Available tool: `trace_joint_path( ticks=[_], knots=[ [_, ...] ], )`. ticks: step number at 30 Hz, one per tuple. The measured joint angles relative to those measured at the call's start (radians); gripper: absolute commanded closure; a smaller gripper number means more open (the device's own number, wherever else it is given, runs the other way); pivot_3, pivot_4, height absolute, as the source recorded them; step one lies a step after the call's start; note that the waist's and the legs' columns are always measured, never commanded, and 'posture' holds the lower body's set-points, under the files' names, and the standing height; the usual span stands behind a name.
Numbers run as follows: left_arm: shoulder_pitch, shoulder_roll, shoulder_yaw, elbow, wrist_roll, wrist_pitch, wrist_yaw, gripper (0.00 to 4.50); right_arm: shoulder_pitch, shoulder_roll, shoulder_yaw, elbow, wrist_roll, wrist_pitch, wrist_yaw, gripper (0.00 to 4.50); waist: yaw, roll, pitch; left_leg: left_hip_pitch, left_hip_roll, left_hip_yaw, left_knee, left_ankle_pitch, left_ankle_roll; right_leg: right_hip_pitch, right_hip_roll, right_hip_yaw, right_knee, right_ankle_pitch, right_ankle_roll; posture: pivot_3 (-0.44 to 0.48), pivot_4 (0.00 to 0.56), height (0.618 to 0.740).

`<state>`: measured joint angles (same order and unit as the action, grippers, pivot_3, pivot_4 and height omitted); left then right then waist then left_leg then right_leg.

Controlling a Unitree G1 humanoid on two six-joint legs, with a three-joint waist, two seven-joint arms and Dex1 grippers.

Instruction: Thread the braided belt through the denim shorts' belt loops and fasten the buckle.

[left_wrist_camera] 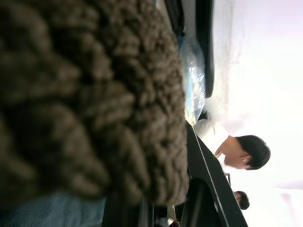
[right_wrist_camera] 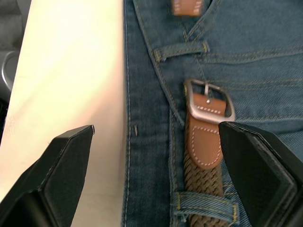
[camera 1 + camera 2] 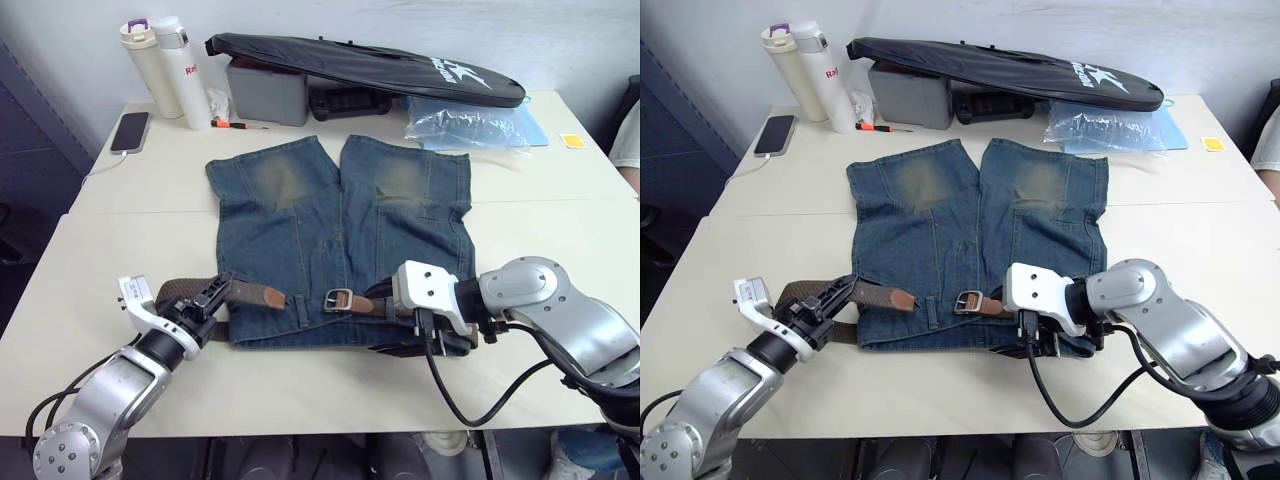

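The denim shorts [image 3: 300, 220] lie flat on the table with the waistband toward me. The braided belt [image 3: 175, 292] runs along that waistband and bulges out past its left side. My left gripper [image 3: 218, 293] is shut on the belt just behind its tan leather tip [image 3: 268, 296]; the weave [image 1: 94, 104] sits right against the left wrist camera. The buckle [image 2: 208, 99] rests on the denim a little right of the tip. My right gripper [image 2: 156, 127] stands open over the waistband, its fingertips just short of the buckle. The belt passes under a belt loop [image 2: 206, 209]; another loop [image 2: 182, 51] lies beyond the buckle.
At the back of the table are two white bottles [image 3: 160, 65], a phone [image 3: 131, 130], a grey box [image 3: 265, 92], a long black bag [image 3: 360, 65] and a clear plastic bag [image 3: 470, 125]. A person [image 3: 628, 140] sits at the far right edge.
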<state>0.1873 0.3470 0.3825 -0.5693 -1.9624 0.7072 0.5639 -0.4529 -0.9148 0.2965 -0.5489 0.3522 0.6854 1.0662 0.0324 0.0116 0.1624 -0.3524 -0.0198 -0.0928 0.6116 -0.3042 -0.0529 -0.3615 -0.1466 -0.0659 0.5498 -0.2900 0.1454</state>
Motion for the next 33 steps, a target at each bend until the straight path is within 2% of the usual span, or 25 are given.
trace_joint_path(
  ticks=[6,16,22,27,29,33],
  knots=[
    [0.038,0.026,-0.034,0.002,0.000,-0.004,-0.014,4.50,0.002,0.000,0.000,-0.011,0.001,0.037,-0.022,0.03,0.002,0.000,0.000,0.000,0.000,0.001,0.001,-0.001,0.004,0.000,0.000,0.001,-0.002,-0.007,-0.014,0.000,0.150,0.740],
    [0.002,0.021,-0.102,0.060,0.011,-0.093,0.011,4.50,-0.028,0.000,0.000,-0.026,0.002,0.053,-0.025,0.03,0.020,0.001,0.000,0.000,0.001,0.002,0.001,-0.001,0.006,0.000,0.000,0.001,-0.002,-0.006,-0.014,0.000,0.150,0.740],
    [-0.021,-0.009,-0.170,0.074,0.106,-0.132,0.010,4.50,-0.070,0.000,0.000,-0.020,0.001,0.056,-0.010,0.03,0.023,0.001,0.000,0.000,0.001,0.003,0.001,-0.001,0.006,0.000,0.000,0.002,-0.002,-0.006,-0.014,0.000,0.150,0.740],
    [-0.051,-0.052,-0.229,0.077,0.173,-0.144,0.007,4.50,-0.088,-0.002,0.000,-0.016,0.001,0.061,0.005,0.03,0.023,0.000,0.000,0.000,0.001,0.003,0.001,-0.001,0.006,0.000,0.001,0.002,-0.002,-0.003,-0.009,0.000,0.150,0.740],
    [-0.059,-0.057,-0.239,0.077,0.194,-0.146,0.006,4.50,-0.090,-0.003,0.000,-0.016,0.001,0.065,0.010,0.03,0.023,0.001,-0.001,0.000,0.001,0.003,0.001,-0.001,0.006,0.000,0.001,0.002,-0.002,0.000,-0.002,0.000,0.150,0.740],
    [-0.060,-0.060,-0.254,0.077,0.233,-0.145,0.006,4.50,-0.098,-0.009,0.000,-0.016,0.000,0.081,0.010,0.03,0.024,0.001,-0.001,0.000,0.001,0.003,0.001,-0.001,0.006,0.000,0.001,0.002,-0.002,0.001,-0.001,0.000,0.150,0.740]
  ],
)
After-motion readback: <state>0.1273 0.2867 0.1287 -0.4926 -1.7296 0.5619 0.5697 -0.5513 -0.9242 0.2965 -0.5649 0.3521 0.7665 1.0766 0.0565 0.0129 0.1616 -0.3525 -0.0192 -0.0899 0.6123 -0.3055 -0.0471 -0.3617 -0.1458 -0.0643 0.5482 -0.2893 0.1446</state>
